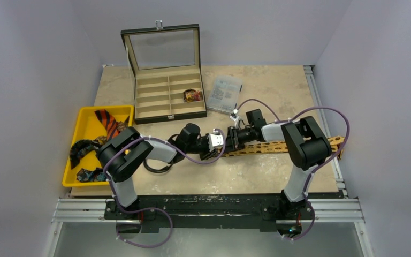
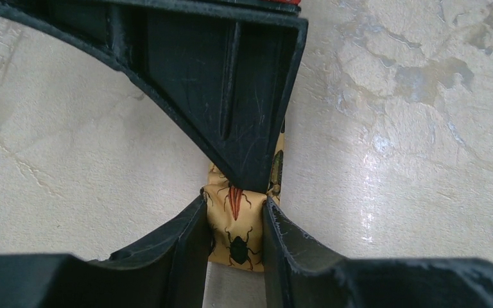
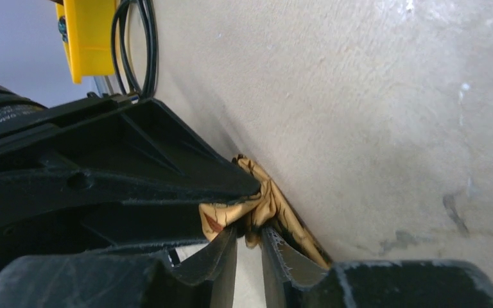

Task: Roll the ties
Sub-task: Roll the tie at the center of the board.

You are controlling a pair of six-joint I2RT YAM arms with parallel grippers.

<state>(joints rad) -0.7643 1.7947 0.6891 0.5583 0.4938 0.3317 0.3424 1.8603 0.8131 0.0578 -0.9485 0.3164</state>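
Tan tie (image 1: 278, 148): flat on table (image 1: 257, 171), runs from middle to 3 o'clock edge.
L gripper (image 2: 234, 215): pinches tie's end by both sides, prob. to hold the roll's start.
R gripper (image 3: 249, 236): tips nearly together, tie fold between; can't tell if gripping.

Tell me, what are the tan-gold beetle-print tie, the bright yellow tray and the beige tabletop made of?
Tan-gold beetle-print tie: woven fabric, perhaps silk or a silky synthetic; it creases softly with a faint sheen.
Bright yellow tray: probably moulded plastic; smooth, even colour, rounded rim.
Beige tabletop: polished stone or a stone-look laminate; veined and glossy.
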